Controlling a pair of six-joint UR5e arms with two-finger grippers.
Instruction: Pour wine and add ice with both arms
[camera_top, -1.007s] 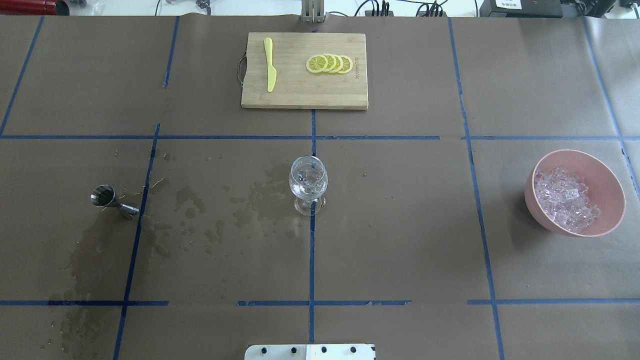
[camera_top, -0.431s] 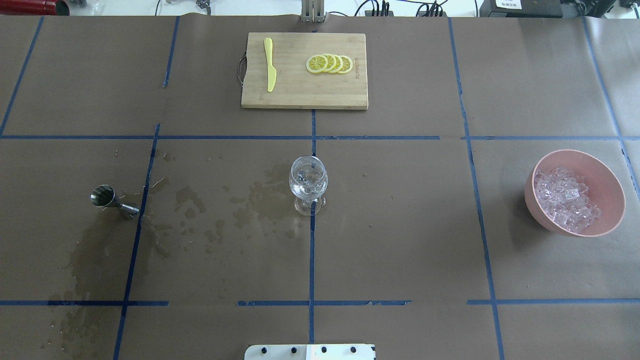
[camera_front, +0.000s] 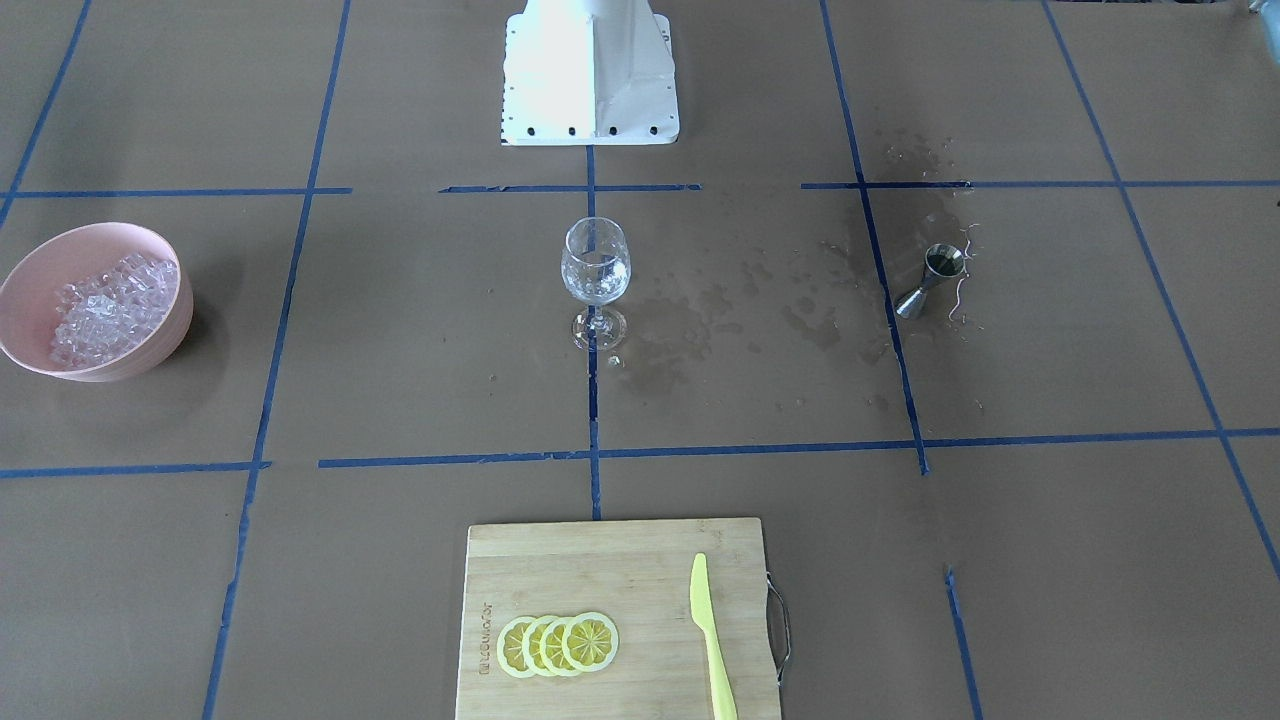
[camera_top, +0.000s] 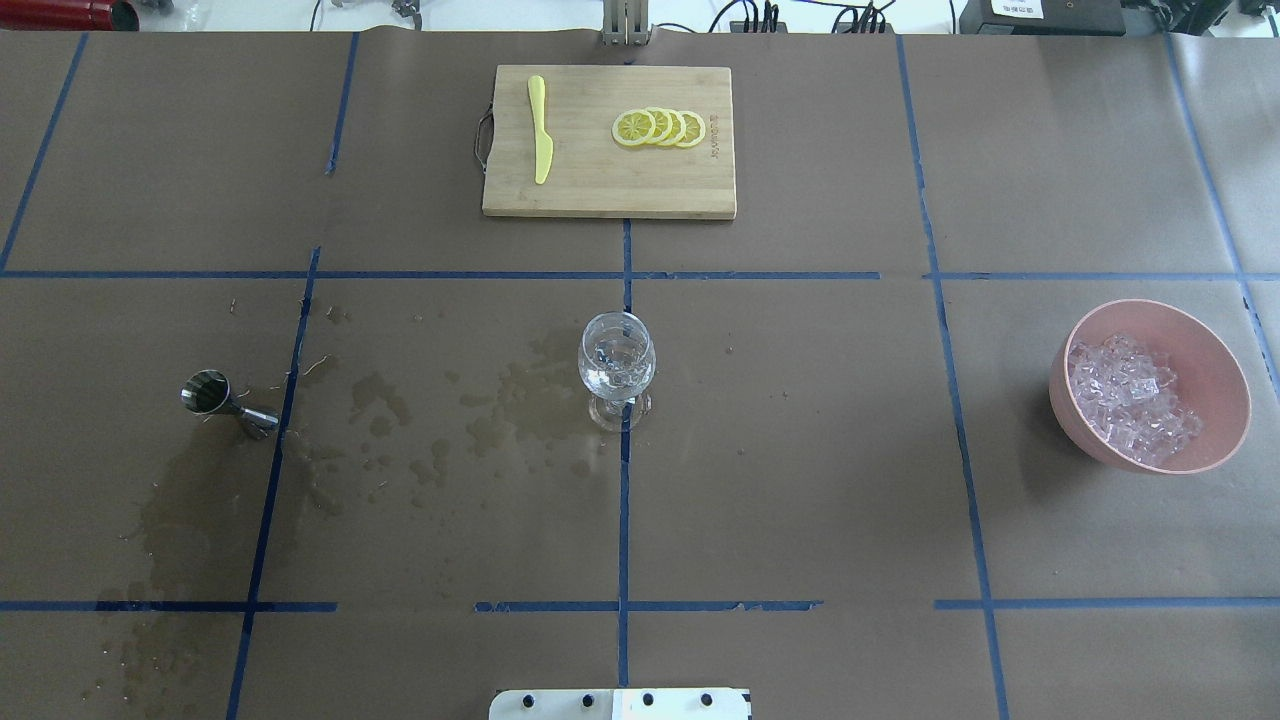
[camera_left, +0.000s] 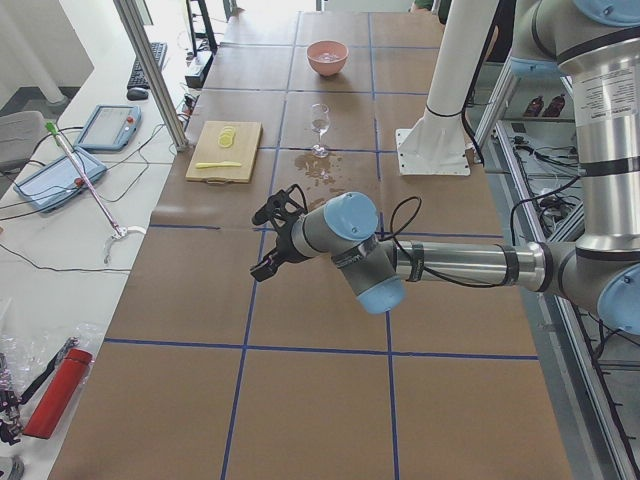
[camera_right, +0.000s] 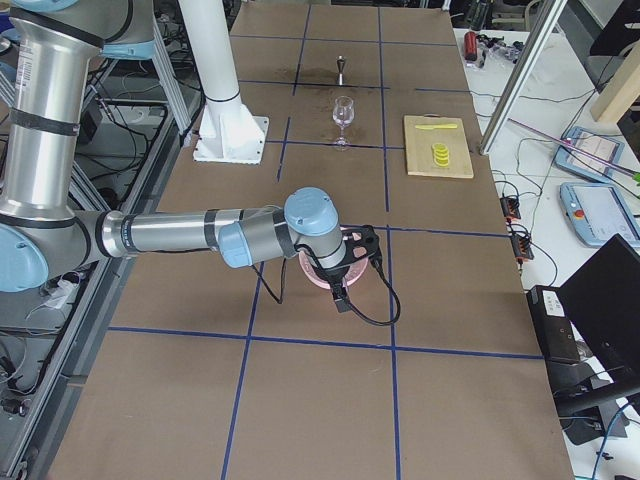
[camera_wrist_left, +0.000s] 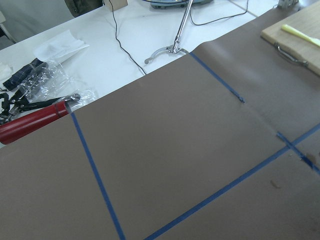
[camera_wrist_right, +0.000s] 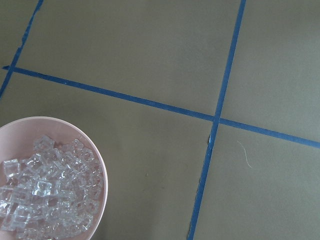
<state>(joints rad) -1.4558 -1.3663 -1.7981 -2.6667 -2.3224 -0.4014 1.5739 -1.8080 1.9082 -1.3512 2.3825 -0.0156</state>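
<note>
Below me, on my right, a pink bowl heaped with ice sits on the brown, blue-taped counter.

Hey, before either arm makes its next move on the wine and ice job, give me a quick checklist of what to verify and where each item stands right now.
1. Wine glass upright: ok.
2. Jigger standing upright on the robot's left side: ok.
3. Jigger filled: cannot tell; its inside only looks dark.
4. Ice heaped in the pink bowl: ok.
5. Paper cover dry: not ok; wet patches lie between jigger and glass.
6. Left gripper and right gripper open: ok.
</note>
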